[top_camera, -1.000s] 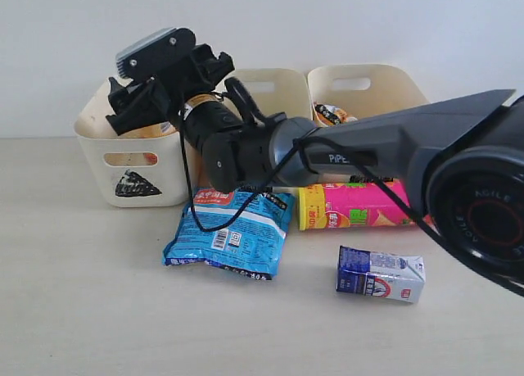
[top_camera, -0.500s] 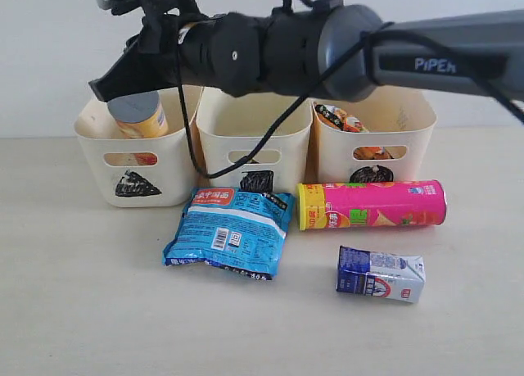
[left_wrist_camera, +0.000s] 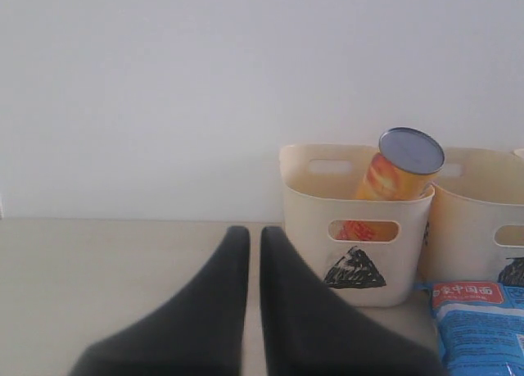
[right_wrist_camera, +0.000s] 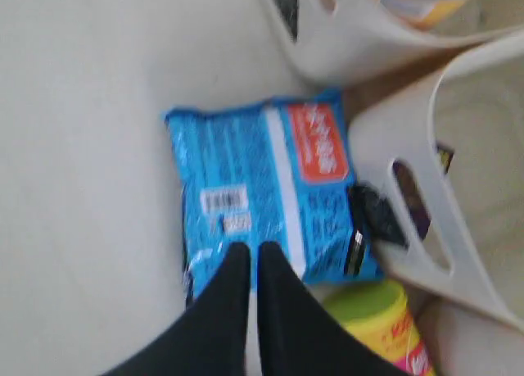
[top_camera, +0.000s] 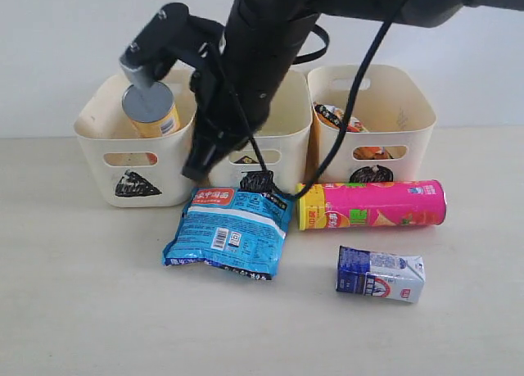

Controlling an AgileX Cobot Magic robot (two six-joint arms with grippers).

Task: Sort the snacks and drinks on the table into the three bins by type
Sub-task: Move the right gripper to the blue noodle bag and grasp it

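1. Right pincer: jaws pressed together, empty, tips aimed down over the near half of the blue packet. Its arm reaches across in front of the square bin.
2. Left pincer: jaws all but closed, empty, high over the table, well apart from the goods.
3. Sorted:
   - Yellow tube leans in the triangle bin.
   - Orange packet sits in the circle bin.
4. Unsorted, on the table:
   - The blue packet lies flat just before the square bin.
   - Pink tube lies on its side before the circle bin.
   - Carton lies on its side nearer the front.
   - The dark carton is not plainly seen.
5. Risks:
   - Closed jaws going down would only press or shove the packet; they need to open first.
   - The packet film looks slick and puffed, so a shallow pinch may slip.
   - The cable hangs over the square bin toward the pink tube's lid. A swing could snag the rim or set the tube rolling.
   - The arm passes near the leaning yellow tube and could knock it.
6. Room:
   - The packet's far edge lies against the square bin, and its right corner is just beside the pink lid.
   - The table is bare left of and in front of the packet, which looks the safer side to approach.
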